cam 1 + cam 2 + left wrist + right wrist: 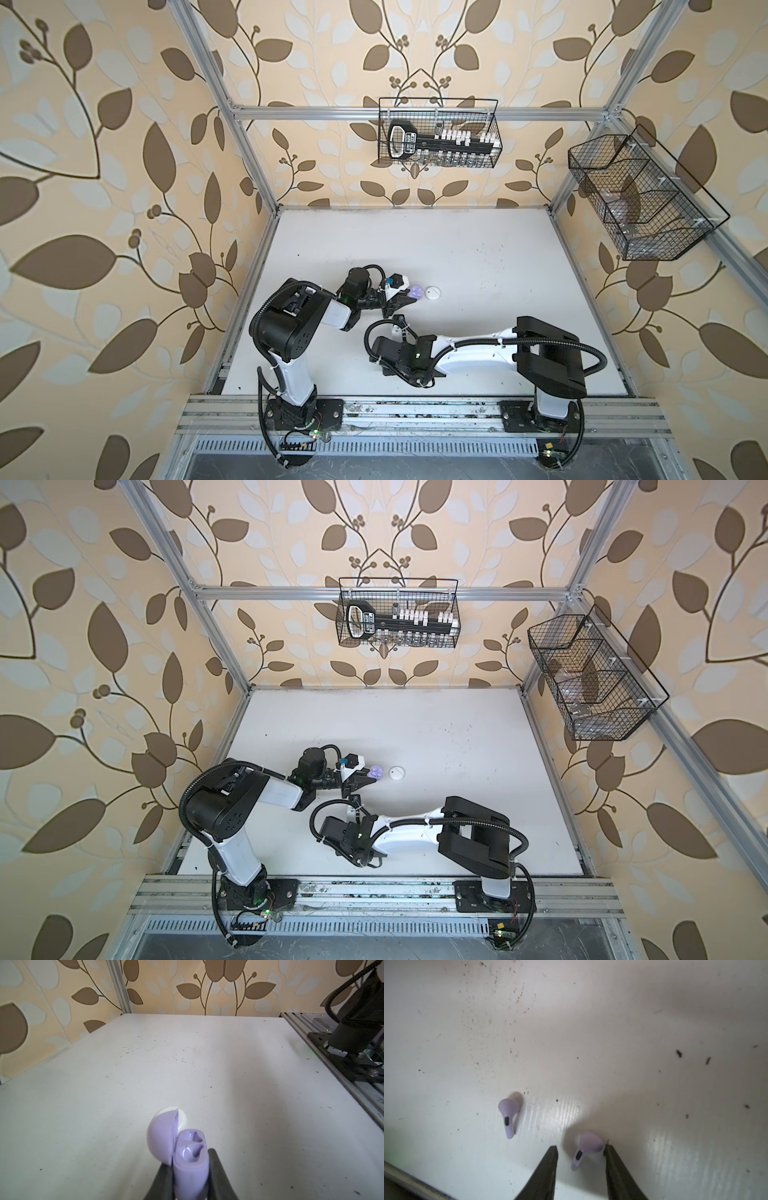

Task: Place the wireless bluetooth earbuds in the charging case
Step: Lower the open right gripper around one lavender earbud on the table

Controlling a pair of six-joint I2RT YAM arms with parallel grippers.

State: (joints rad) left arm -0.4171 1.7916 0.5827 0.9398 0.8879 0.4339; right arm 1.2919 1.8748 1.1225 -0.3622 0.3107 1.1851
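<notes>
My left hand (188,1157) clamps the lavender case (191,1174), lid open; right hand (581,1146) straddles an earbud (589,1140).
I read the right hand as narrow, not closed, one finger (612,1163) touching the earbud. A second earbud (508,1113) lies near it on the tabletop (591,1043), well apart from the lavender case. The white case (433,293) sits just beside the lavender case.

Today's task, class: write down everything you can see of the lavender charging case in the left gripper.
The lavender charging case is smooth, glossy plastic, rounded. Its domed lid is swung open on its hinge, showing two moulded wells, both empty. The left gripper is shut on its base, one dark finger on each side. In both top views it is near the centre, close beside the closed white case. Whether it touches the table is unclear.
</notes>
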